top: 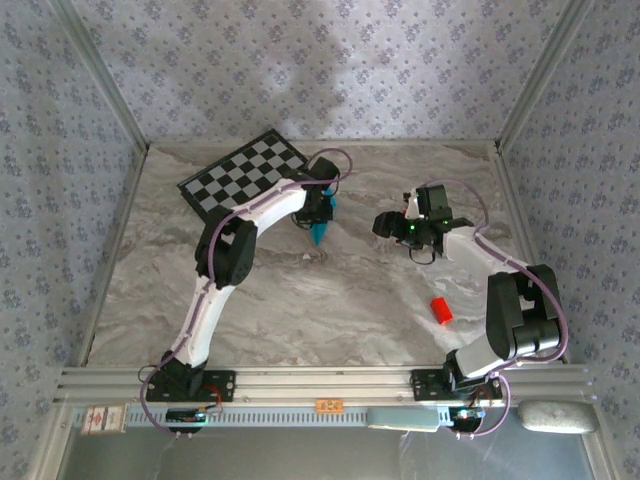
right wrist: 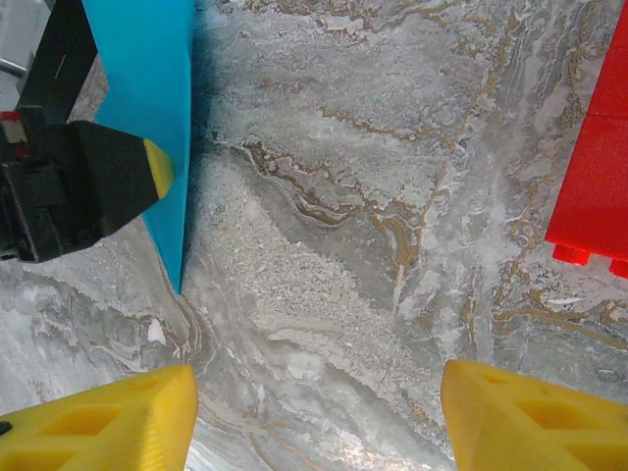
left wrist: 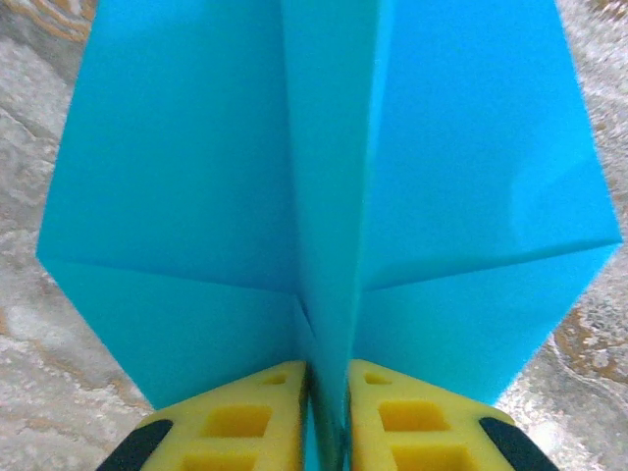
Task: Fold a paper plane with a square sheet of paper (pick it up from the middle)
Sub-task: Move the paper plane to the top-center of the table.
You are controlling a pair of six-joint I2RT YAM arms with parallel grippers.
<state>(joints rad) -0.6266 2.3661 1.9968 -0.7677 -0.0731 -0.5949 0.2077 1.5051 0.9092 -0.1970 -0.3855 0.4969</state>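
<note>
Yellow fingers [left wrist: 260, 417] of the left gripper [left wrist: 327, 392] sit closest in the left wrist view. The jaws are drawn almost together on the centre fold of the paper plane [left wrist: 196, 196], so the gripper has hold of the plane by that fold. Its 2 cyan wings spread to either side. From above, the plane [top: 320, 232] sits about level under this gripper over the marble worktop [top: 330, 300], just beside the checkered board [top: 245, 175]. Whether its tip touches the surface I cannot tell. The right gripper [right wrist: 314, 412] stands near it with its jaws wide apart and nothing between them, and the plane's edge [right wrist: 147, 98] is off to its left. A red block [top: 441, 311] lies well apart from the plane, nearer the right arm. The folding looks essentially finished, so the main risks are in handling. If the thin fold slips from the pads, the plane would probably just settle flat on the worktop. Pressing it down onto the worktop could crumple the sharp point. If the right gripper closes in carelessly, it may strike a wing and bend a crease, or bump the left gripper.
</note>
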